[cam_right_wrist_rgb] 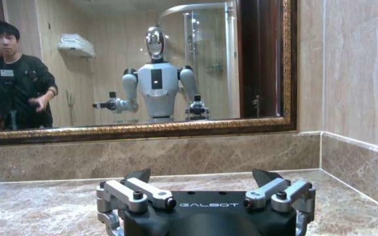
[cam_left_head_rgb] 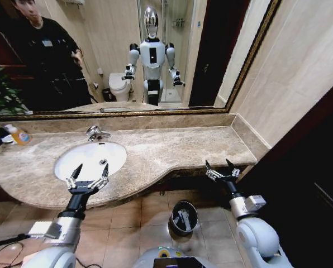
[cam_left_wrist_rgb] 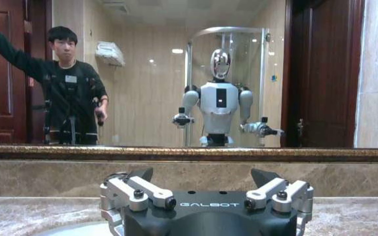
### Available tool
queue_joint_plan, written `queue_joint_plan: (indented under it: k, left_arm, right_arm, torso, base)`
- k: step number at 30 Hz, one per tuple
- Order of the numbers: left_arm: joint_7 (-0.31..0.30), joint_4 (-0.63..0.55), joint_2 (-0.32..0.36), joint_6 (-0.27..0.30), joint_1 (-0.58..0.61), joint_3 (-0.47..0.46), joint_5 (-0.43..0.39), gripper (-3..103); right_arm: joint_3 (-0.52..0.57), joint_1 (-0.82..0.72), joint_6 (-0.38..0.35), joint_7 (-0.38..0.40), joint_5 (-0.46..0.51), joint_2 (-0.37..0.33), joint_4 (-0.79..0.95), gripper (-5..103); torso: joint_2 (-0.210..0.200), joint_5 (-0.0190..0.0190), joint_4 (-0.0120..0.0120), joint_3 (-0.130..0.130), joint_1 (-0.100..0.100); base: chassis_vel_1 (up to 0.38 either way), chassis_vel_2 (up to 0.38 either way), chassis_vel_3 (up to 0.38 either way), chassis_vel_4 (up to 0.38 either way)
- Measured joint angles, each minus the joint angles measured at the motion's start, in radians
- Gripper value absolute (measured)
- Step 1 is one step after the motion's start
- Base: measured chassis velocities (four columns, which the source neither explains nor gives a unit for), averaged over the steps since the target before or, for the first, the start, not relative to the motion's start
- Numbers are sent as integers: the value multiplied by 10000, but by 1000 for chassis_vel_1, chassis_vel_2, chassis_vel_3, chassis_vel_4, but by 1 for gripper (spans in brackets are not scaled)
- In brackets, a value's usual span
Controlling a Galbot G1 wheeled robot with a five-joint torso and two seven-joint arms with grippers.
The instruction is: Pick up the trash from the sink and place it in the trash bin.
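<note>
Both empty, splayed grippers, the left (cam_left_head_rgb: 87,174) over the front rim of the white oval sink (cam_left_head_rgb: 66,162), the right well to the right of it (no trash visible; presumably light, pinchable mid-length).

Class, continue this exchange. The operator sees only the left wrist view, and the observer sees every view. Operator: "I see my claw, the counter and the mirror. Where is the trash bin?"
Observer: The trash bin stands on the floor tiles below the counter's front edge, between the two arms.
Operator: Where is my left claw relative to the sink?
Observer: The left claw is open and hangs over the front rim of the sink.
Operator: And the right claw?
Observer: The right claw is open at the counter's front edge, toward its right end and well apart from the sink.
</note>
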Motion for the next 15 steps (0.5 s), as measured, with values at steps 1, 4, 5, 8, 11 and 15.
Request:
queue_joint_plan:
  k: [1, 4, 5, 8, 11, 15]
  left_arm:
    - [0, 0, 0, 0, 0, 0, 0, 100]
    - [0, 0, 0, 1, 0, 0, 0, 100]
    - [0, 0, 0, 0, 0, 0, 0, 100]
    - [0, 0, 0, 0, 0, 0, 0, 100]
    - [0, 0, 0, 0, 0, 0, 0, 100]
    - [0, 0, 0, 0, 0, 0, 0, 100]
  right_arm:
    - [-1, 1, -1, -1, 0, 0, -1, 100]
    - [-1, 1, -1, -1, 0, -1, -2, 100]
    - [-2, 2, -1, -2, 0, -2, -3, 100]
    - [-4, 4, -2, -2, 0, -2, -3, 100]
    - [-5, 5, -2, -2, 1, -3, -3, 100]
    - [-5, 6, -2, -2, 2, -3, -3, 100]
  torso:
    - [0, 0, 0, 0, 0]
    - [0, 0, 0, 0, 0]
    - [0, 0, 0, 0, 0]
    - [0, 0, 0, 0, 0]
    - [0, 0, 0, 0, 0]
    - [0, 0, 0, 0, 0]
  base:
    - [0, 0, 0, 0]
    - [0, 0, 0, 0]
    - [0, 0, 0, 0]
    - [0, 0, 0, 0]
    - [0, 0, 0, 0]
    - [0, 0, 0, 0]
